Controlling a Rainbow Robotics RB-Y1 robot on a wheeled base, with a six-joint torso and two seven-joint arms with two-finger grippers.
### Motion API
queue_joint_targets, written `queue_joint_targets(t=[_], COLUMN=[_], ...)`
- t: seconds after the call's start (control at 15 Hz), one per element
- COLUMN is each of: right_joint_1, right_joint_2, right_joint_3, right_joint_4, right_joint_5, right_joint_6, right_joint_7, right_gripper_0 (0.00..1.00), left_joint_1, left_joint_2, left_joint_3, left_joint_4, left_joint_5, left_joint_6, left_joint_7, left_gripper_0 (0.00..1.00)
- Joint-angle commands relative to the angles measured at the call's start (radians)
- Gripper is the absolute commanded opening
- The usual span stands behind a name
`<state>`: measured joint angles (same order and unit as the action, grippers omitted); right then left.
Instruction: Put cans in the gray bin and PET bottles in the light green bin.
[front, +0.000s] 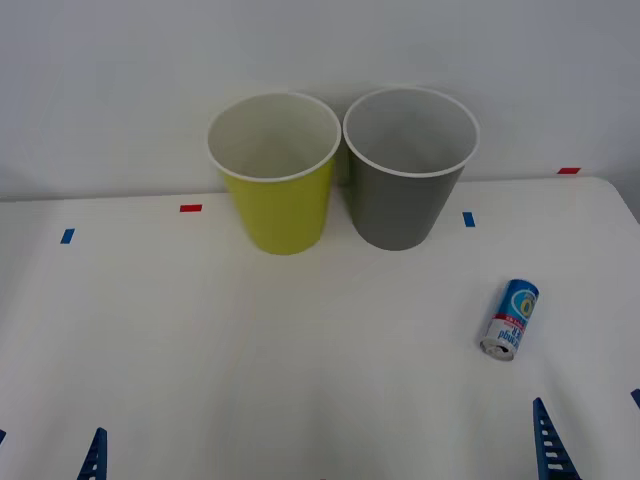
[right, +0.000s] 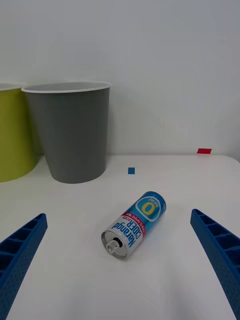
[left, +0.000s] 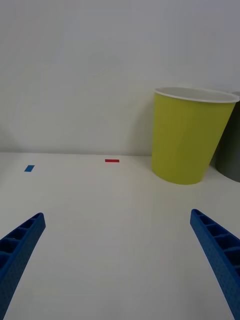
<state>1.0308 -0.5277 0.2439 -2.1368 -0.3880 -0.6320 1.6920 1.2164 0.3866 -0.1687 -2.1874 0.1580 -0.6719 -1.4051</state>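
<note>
Blue can (front: 510, 318) is lying on its side, silver top pointing near, just ahead of the wide-open right gripper (right: 120, 270) (left gripper (left: 117, 270), also spread, is sitting far off).

You are looking at a test or lab setup, not a home; a bare white table (front: 250, 370) stands against a plain white wall (front: 120, 80); small red tape marks (front: 190, 208) and blue tape marks (front: 67, 236) sit near the table's far edge, like position markers; nothing domestic surrounds the two wastebaskets.
</note>
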Motion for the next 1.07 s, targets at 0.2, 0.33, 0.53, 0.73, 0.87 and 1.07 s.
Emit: queue_joint_targets(t=[0.2, 0.33, 0.53, 0.73, 0.87, 1.07], right_joint_1=[0.000, 0.000, 0.000, 0.000, 0.000, 0.000], right_joint_2=[0.000, 0.000, 0.000, 0.000, 0.000, 0.000], right_joint_3=[0.000, 0.000, 0.000, 0.000, 0.000, 0.000], right_joint_4=[0.000, 0.000, 0.000, 0.000, 0.000, 0.000], right_joint_5=[0.000, 0.000, 0.000, 0.000, 0.000, 0.000], right_joint_6=[0.000, 0.000, 0.000, 0.000, 0.000, 0.000], right_joint_7=[0.000, 0.000, 0.000, 0.000, 0.000, 0.000], right_gripper_0=[1.00, 1.00, 1.00, 1.00, 1.00, 1.00], left_joint_1=[0.000, 0.000, 0.000, 0.000, 0.000, 0.000], left_joint_2=[0.000, 0.000, 0.000, 0.000, 0.000, 0.000], left_joint_3=[0.000, 0.000, 0.000, 0.000, 0.000, 0.000], left_joint_4=[0.000, 0.000, 0.000, 0.000, 0.000, 0.000], left_joint_5=[0.000, 0.000, 0.000, 0.000, 0.000, 0.000], left_joint_6=[0.000, 0.000, 0.000, 0.000, 0.000, 0.000], left_joint_7=[0.000, 0.000, 0.000, 0.000, 0.000, 0.000], left_gripper_0=[1.00, 1.00, 1.00, 1.00, 1.00, 1.00])
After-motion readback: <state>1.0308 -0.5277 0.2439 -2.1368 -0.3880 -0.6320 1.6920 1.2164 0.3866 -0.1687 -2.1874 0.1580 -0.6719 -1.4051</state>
